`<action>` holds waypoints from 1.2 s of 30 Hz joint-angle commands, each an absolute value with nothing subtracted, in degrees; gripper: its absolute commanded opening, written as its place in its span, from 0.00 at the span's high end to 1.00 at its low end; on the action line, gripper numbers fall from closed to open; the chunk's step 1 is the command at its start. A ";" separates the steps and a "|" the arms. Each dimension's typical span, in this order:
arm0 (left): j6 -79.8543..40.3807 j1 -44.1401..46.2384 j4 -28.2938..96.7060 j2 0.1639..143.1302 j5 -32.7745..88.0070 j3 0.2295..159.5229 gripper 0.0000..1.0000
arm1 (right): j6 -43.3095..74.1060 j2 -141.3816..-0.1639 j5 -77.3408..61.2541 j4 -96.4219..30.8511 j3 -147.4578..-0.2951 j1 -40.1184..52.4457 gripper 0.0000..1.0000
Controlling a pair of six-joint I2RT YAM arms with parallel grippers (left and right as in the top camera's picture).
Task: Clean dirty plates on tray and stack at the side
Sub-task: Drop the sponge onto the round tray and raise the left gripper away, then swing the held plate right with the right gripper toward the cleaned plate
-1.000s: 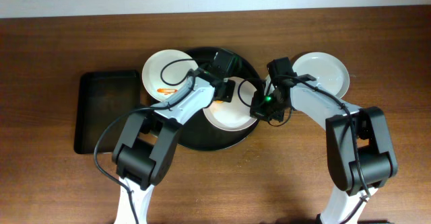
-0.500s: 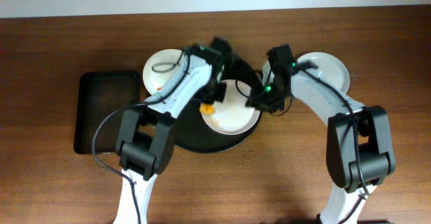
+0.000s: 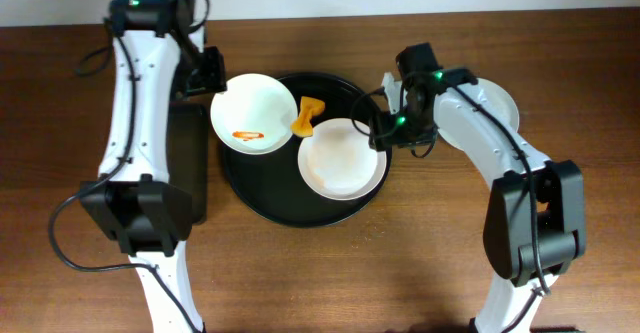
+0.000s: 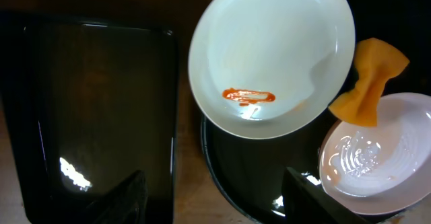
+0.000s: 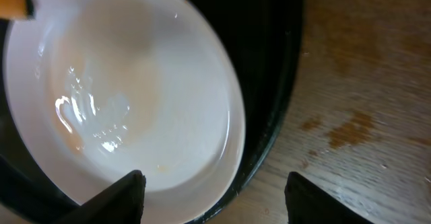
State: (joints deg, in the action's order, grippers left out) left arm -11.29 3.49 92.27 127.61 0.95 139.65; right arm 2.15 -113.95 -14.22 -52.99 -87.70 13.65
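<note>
A white plate with an orange smear overlaps the round black tray's left rim. A second plate, wet and with faint orange smears, lies inside the tray. An orange cloth lies between the two plates. A third plate rests on the table at the right, partly under the right arm. My left gripper is open and empty, high at the back left. My right gripper is open above the wet plate's right edge and the tray rim.
A rectangular black tray lies left of the round tray, partly hidden by the left arm. Bare wood tabletop stretches along the front and to the right.
My left arm has pulled away from the tray to the back left, opened, and left the orange cloth between the plates. My right gripper has opened off the wet plate's rim.
</note>
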 commanded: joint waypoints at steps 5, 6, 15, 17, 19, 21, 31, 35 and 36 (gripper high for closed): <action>-7.86 3.86 92.33 126.28 6.37 140.14 0.38 | -0.64 -114.93 -8.32 -39.33 -78.72 19.57 0.43; -6.85 4.12 92.16 126.28 6.94 140.14 0.38 | -0.64 -114.96 -6.79 -37.78 -78.00 19.86 0.44; -6.11 7.70 85.76 126.30 12.03 139.98 0.34 | -4.32 -114.15 -6.57 -38.33 -83.90 19.77 0.44; -6.09 8.21 86.04 126.30 12.03 139.98 0.34 | -4.29 -115.66 -5.48 -38.76 -83.74 19.77 0.44; -6.09 8.25 86.15 126.30 12.03 139.98 0.34 | -4.27 -117.75 -5.48 -39.00 -83.64 19.77 0.44; -6.09 8.25 86.15 126.30 12.03 139.98 0.34 | -4.27 -118.72 -5.28 -39.00 -83.57 19.75 0.44; -6.09 8.25 86.17 126.30 12.03 139.98 0.34 | -4.29 -117.60 -3.40 -40.84 -87.77 19.77 0.50; -6.09 8.25 86.19 126.30 12.03 139.98 0.34 | -7.68 -116.14 -0.56 -47.27 -95.09 19.75 0.50; -6.09 8.25 86.26 126.30 12.03 139.98 0.34 | -8.23 -116.66 -0.34 -47.18 -94.30 19.75 0.50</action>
